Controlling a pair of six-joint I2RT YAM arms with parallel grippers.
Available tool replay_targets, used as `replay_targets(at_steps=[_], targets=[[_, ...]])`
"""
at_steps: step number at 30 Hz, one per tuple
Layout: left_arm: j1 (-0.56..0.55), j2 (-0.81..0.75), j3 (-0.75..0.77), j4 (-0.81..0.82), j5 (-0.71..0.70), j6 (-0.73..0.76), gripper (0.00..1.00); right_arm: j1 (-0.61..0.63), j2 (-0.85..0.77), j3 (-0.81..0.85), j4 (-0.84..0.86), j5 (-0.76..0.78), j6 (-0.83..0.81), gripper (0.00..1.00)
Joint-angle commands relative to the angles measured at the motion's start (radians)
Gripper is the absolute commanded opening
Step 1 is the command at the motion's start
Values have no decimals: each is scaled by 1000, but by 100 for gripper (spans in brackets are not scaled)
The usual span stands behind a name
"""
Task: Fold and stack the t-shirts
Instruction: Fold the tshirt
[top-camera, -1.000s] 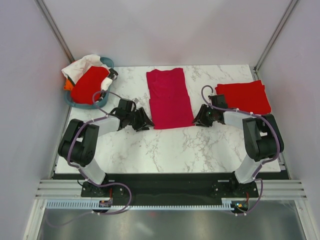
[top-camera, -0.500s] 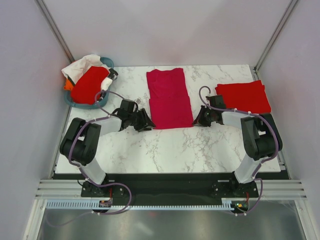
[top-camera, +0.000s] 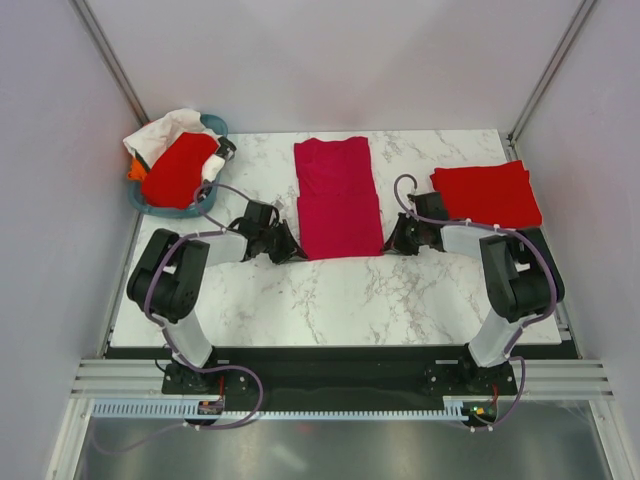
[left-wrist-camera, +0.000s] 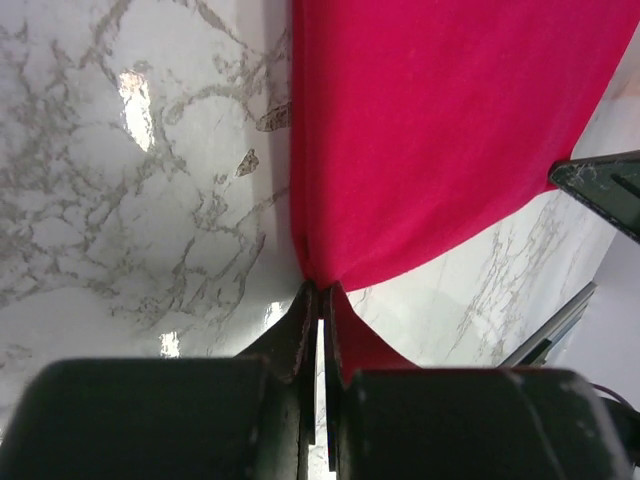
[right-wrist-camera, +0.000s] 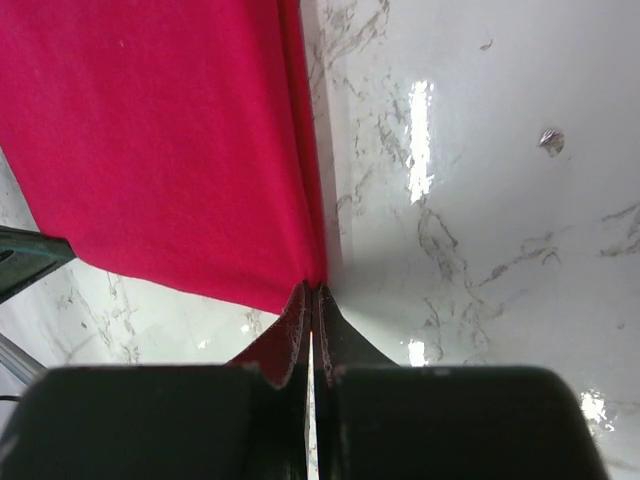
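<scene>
Corners pinched: left gripper (left-wrist-camera: 320, 300) and right gripper (right-wrist-camera: 311, 295) each clamp a near corner of the deep crimson-pink cotton t-shirt (top-camera: 338, 198), a long strip on the marble tabletop (top-camera: 330, 300). At right, a bright red folded t-shirt (top-camera: 487, 194) lies done; another red t-shirt (top-camera: 178, 168) waits in the teal plastic basket (top-camera: 218, 127).

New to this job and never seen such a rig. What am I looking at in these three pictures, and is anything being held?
Two robot arms are bolted at the near edge of a marble table. The wide picture looks down from above and behind them; the other two come from a camera on each wrist. A crimson-pink shirt lies in the middle, a folded red shirt at the right, a teal basket of clothes far left. The left gripper and the right gripper are each shut on a near corner of the middle shirt.
</scene>
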Motion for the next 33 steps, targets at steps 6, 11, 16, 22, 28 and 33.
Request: replay_targets(at_steps=[6, 11, 16, 22, 28, 33], targets=[[-4, -124, -80, -11, -32, 52, 2, 19, -169, -105, 11, -40, 3, 0], [-6, -282, -201, -51, 5, 78, 2, 54, -360, -207, -39, -47, 9, 0], [-4, -468, -276, -146, 51, 84, 2, 71, -555, -257, -140, -51, 20, 0], [-4, -621, -234, -242, 173, 73, 2, 73, -724, -185, -263, -44, 26, 0], [-4, -675, -168, -285, 198, 61, 2, 73, -741, -102, -319, -4, 19, 0], [-1, -606, -59, -291, 210, 61, 2, 70, -666, -22, -319, 32, 8, 0]])
